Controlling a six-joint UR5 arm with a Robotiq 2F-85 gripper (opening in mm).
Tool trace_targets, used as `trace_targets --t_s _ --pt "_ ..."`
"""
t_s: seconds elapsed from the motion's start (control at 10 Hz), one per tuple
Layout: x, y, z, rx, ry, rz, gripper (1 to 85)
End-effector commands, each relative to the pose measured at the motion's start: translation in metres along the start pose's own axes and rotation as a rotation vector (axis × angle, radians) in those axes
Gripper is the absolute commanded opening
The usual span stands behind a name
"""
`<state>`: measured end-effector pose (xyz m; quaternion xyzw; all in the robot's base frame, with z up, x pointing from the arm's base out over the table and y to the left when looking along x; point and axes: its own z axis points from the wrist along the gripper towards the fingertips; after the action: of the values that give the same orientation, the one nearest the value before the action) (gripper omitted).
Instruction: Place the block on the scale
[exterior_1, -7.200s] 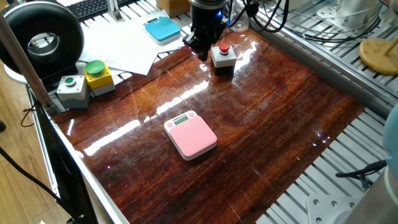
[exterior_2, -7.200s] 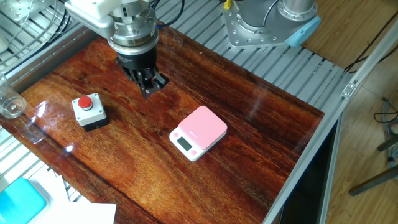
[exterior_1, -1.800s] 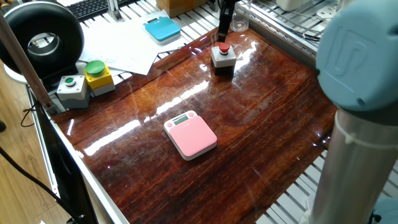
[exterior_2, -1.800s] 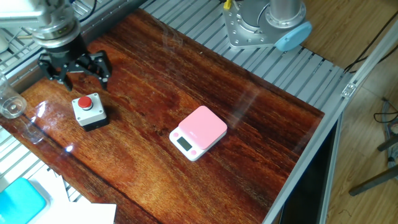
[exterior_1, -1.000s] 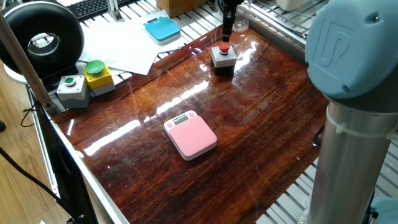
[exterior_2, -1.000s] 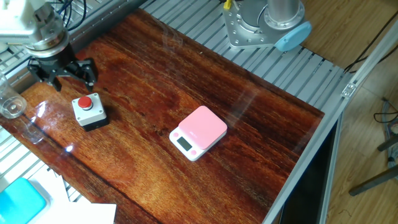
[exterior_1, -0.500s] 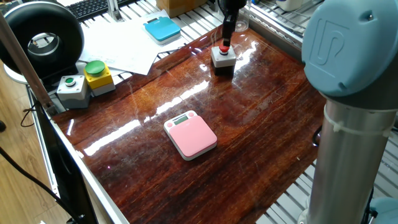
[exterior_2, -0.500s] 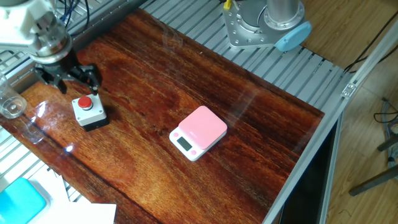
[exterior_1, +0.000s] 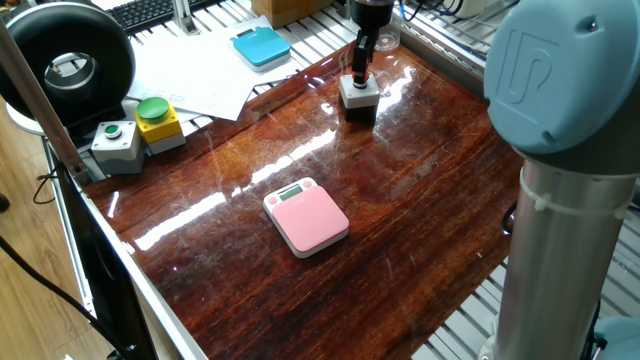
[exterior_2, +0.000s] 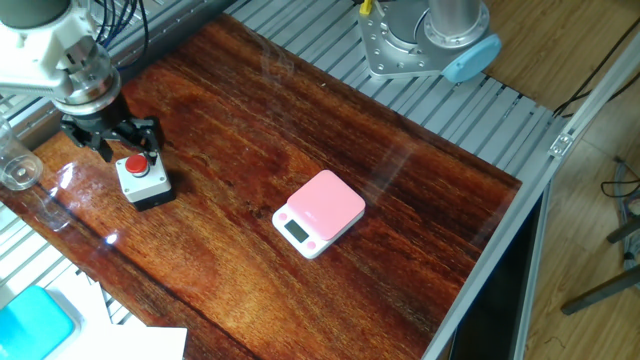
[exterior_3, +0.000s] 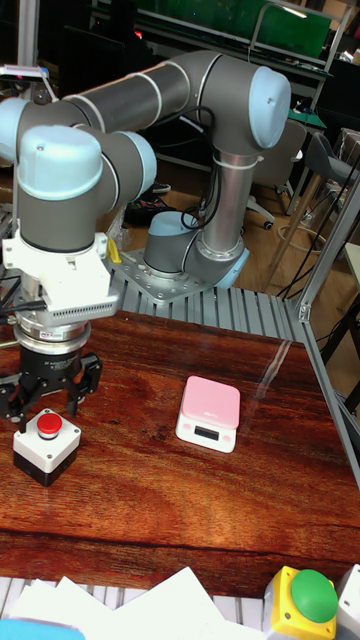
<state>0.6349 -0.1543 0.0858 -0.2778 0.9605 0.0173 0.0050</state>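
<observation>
One fixed view. The gripper (exterior_1: 358, 78) is hanging straight above the red-button block (exterior_1: 359, 93), which is sitting at the far end of the wooden worktop (exterior_1: 440, 190); seen edge-on here, the fingers are hiding the button, and their spread cannot be judged. The pink scale (exterior_1: 306, 215) is lying well apart from the fingers, toward the near edge.

The other fixed view. The fingers (exterior_2: 146, 130) are standing spread, no wider than the block (exterior_2: 142, 178), one to each side of the red button and over the block's top; they are holding nothing. The scale (exterior_2: 319, 212) is lying well to the side of them, its LCD edge facing the near corner.

Tall fixed view. The spread fingers (exterior_3: 92, 374) are over the block (exterior_3: 44, 442) just behind its button, still not closed.

Step in hand: the grasp. It is best done by opening wider and lowering until the fingertips bracket the grey body rather than the button, centring the block between them, then closing squarely on two opposite flat faces.
</observation>
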Motion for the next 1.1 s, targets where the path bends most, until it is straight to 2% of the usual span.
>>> trace_targets --t_s 0.0,0.6,1.0 --pt "-0.0037 0.0035 0.0052 -0.002 -0.015 0.021 64.7" --pt "-0.006 0.0012 0.0101 0.007 -0.026 0.028 58.3" --pt "-0.0032 -0.0044 0.0097 0.029 -0.016 0.045 46.3"
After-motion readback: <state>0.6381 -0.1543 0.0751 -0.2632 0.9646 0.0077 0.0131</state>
